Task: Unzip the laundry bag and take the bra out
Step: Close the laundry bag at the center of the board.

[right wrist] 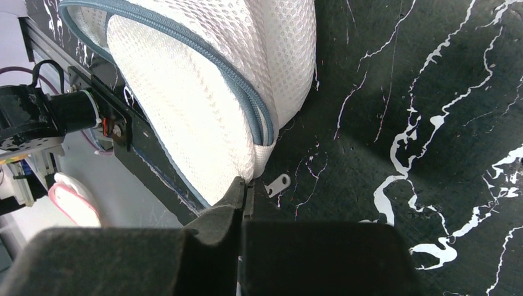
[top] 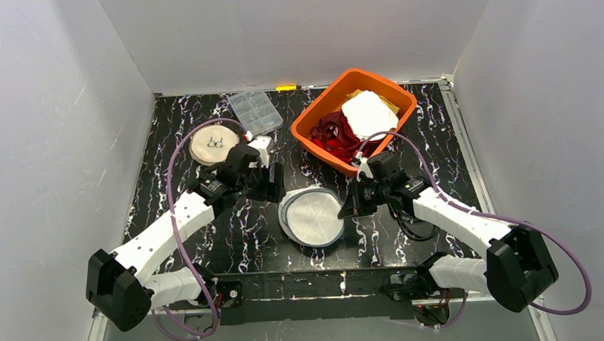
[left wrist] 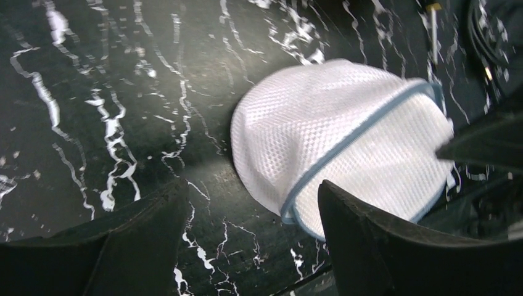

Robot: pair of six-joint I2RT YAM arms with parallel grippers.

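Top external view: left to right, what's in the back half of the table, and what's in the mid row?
Back: round beige pad → clear compartment box → yellow-handled tool → orange basket.
Mid: left gripper → laundry bag → right gripper.

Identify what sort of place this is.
Probably a robotics lab cell: two robot arms bolted to a marbled table, plain white walls enclosing it, staged orange bin and mesh laundry bag.
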